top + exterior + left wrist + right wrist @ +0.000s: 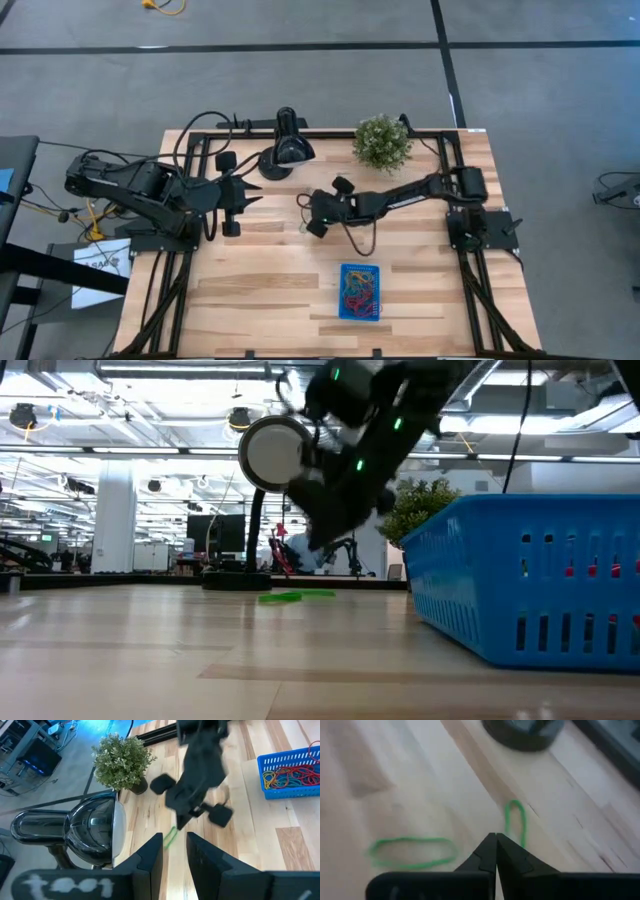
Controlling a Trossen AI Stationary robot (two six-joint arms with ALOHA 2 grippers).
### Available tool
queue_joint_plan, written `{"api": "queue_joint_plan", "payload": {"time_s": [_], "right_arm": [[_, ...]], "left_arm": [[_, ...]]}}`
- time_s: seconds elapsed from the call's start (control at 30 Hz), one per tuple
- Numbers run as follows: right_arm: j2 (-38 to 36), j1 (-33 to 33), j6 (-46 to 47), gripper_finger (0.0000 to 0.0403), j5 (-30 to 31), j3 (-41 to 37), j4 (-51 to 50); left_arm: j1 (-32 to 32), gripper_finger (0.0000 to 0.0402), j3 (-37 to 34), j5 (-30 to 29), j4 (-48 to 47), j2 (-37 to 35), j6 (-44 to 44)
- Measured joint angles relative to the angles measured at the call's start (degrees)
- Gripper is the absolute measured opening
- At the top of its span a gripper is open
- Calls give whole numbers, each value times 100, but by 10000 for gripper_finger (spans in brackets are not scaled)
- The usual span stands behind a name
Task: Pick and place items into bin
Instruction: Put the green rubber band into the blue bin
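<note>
Two green rubber-band loops [295,596] lie flat on the wooden table near its middle; in the right wrist view one [412,852] lies off to the side and the other [515,822] sits just beside my fingertips. My right gripper [496,840] is shut and hovers a little above them [305,208]. The blue bin [359,292] stands near the table's front edge and holds several coloured bands [287,774]. My left gripper [174,851] waits open over the table's left part [255,200], with nothing between its fingers. My right gripper's shut fingertips [490,845] stand next to the near end [522,842] of one green band, slanting down from the table's right. I cannot tell whether they touch it; in the low view both bands lie on the table.
A black desk lamp [288,150] and a small green plant [381,142] stand at the table's far side, close behind the bands. Black cables run along the table's frame. Bare wood lies between the bands and the bin.
</note>
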Motion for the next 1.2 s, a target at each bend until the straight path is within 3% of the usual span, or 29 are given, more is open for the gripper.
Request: {"api": "queue_joint_plan", "payload": {"time_s": [0.3,0.5,0.77,1.0,1.2], "right_arm": [[-970,709,-152,0,15,13,-313],[-1011,445,-452,13,-38,10,-470],[-185,-143,-996,99,-1008,28,-503],[453,-358,-1244,164,-876,354,-366],[660,-499,-1314,174,-629,588,-337]], "left_arm": [[0,77,0,0,2,0,0],[0,77,0,0,52,0,-33],[0,77,0,2,23,2,-89],[0,77,1,4,-28,2,9],[0,77,2,2,-156,2,30]]}}
